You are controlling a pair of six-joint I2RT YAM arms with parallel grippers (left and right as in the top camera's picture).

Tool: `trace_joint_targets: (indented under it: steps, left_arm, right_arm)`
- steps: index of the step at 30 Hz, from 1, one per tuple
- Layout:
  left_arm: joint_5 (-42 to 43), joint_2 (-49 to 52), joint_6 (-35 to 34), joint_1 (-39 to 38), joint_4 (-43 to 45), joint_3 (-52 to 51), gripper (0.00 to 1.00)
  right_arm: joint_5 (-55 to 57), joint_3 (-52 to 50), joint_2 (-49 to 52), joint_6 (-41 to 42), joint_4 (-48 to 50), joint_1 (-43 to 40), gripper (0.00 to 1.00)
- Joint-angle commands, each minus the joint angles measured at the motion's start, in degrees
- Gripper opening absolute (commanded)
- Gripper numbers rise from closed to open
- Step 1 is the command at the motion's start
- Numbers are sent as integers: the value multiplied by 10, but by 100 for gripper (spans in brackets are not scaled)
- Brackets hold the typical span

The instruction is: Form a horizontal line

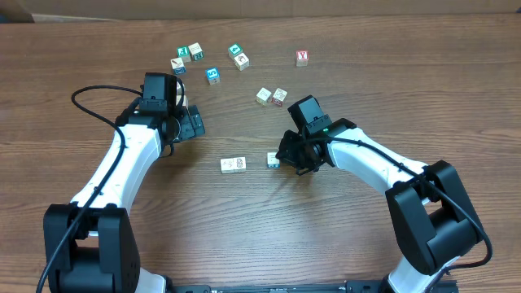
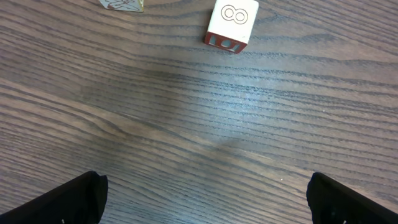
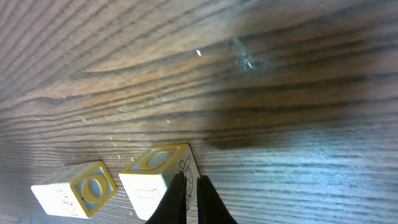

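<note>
The horizontal line [image 1: 234, 165] is a short row of two touching white cubes at the table's middle. A single white cube [image 1: 273, 160] lies a little to its right, apart from it. My right gripper [image 1: 284, 156] is shut with nothing in it, its tips against that cube's right side. In the right wrist view the shut fingers [image 3: 193, 196] touch the yellow-framed cube [image 3: 158, 177], and another yellow-framed cube [image 3: 78, 190] lies just left of it. My left gripper [image 1: 194, 124] stands open above bare wood, its fingers [image 2: 68, 202] far apart.
Loose cubes lie at the back: a teal and blue group [image 1: 189, 57], two more [image 1: 238, 55], a red Y cube [image 1: 302, 58], and a pair [image 1: 271, 96]. The left wrist view shows a red-sided cube with an 8 [image 2: 231, 25] and another cube's edge [image 2: 121, 4].
</note>
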Motion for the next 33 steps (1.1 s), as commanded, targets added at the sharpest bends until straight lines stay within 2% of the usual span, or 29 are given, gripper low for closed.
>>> trace_joint_targets:
  steps: [1, 33]
  left_arm:
    - [-7, -10, 6, 0, 0, 6, 100]
    - [-7, -10, 6, 0, 0, 6, 100]
  right_arm:
    - [-3, -3, 4, 3, 8, 0, 5]
    - [6, -3, 24, 45, 14, -7, 5]
